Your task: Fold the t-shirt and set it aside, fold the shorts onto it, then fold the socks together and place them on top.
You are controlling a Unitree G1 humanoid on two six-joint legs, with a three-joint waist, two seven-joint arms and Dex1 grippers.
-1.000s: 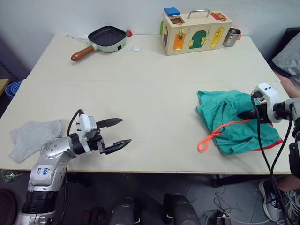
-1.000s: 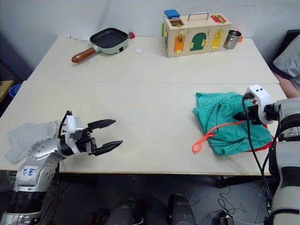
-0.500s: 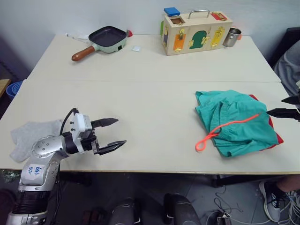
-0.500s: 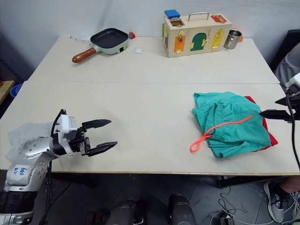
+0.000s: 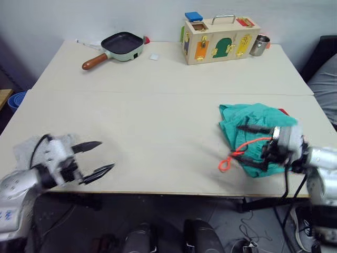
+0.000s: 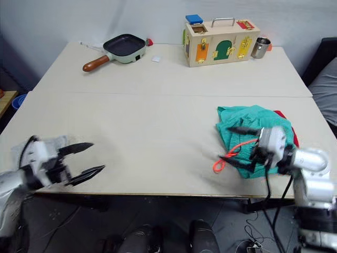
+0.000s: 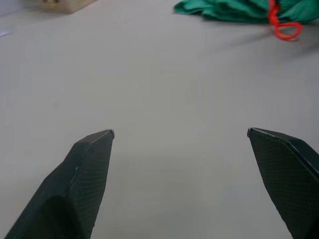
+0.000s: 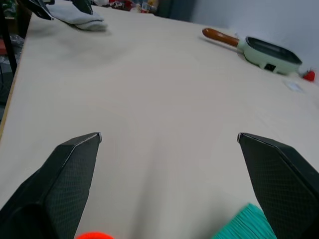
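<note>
The teal shorts (image 5: 256,117) lie bunched at the table's right front, their orange drawstring loop (image 5: 227,161) trailing left. A thin edge of the red t-shirt (image 5: 285,111) shows from under them. My right gripper (image 5: 235,141) hovers open over the shorts' near left part, pointing left, with nothing between its fingers. The grey socks (image 5: 23,150) lie at the left front edge, partly hidden behind my left arm. My left gripper (image 5: 105,155) stands open just right of them, low over bare table (image 7: 164,79). The right wrist view shows the socks (image 8: 79,19) far across the table.
At the back stand a green frying pan (image 5: 122,43) with a wooden handle, a wooden latch box (image 5: 218,37), a metal cup (image 5: 259,45) and a small white square (image 5: 153,56). A seam crosses the table's middle. The front edge runs close below both grippers.
My right gripper opened, let go of the shorts, drew off to the right, then came back over their left part. My left arm pulled back toward the left front edge.
</note>
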